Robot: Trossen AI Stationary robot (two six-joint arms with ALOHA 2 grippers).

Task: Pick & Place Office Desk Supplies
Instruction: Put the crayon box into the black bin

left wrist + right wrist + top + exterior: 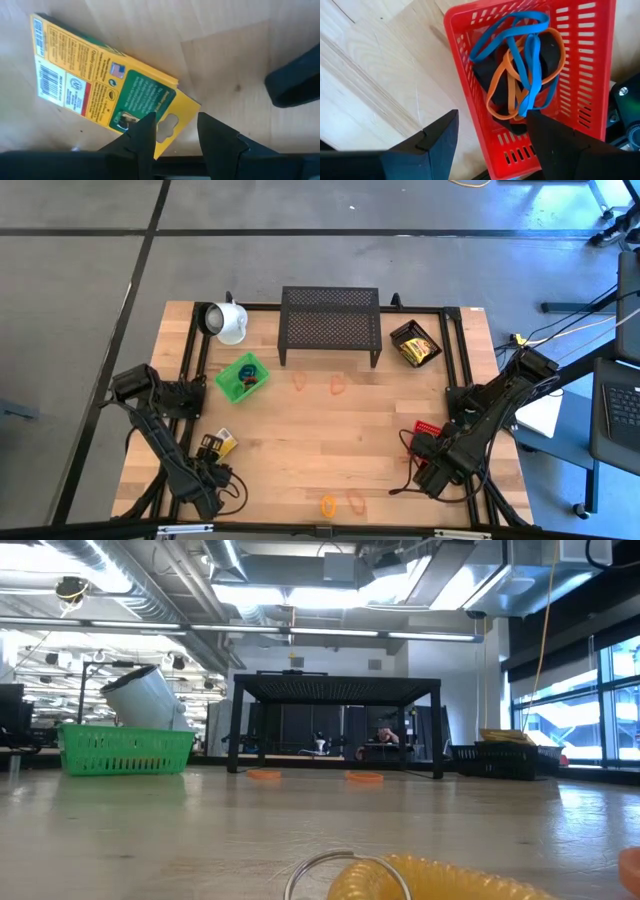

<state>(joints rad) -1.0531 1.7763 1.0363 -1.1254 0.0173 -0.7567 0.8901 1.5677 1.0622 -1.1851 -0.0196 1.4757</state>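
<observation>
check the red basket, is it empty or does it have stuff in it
Not empty. The right wrist view shows the red basket holding tangled blue loops and orange loops over something dark.

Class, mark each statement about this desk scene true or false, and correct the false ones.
1. The red basket holds blue and orange loops. True.
2. The mug stands upright. False: it lies on its side.
3. The left tool is above a yellow box. True.
4. The right tool grips a loop. False: it is open, holding nothing.
5. The green basket sits on the mesh shelf. False: it sits on the table.
</observation>
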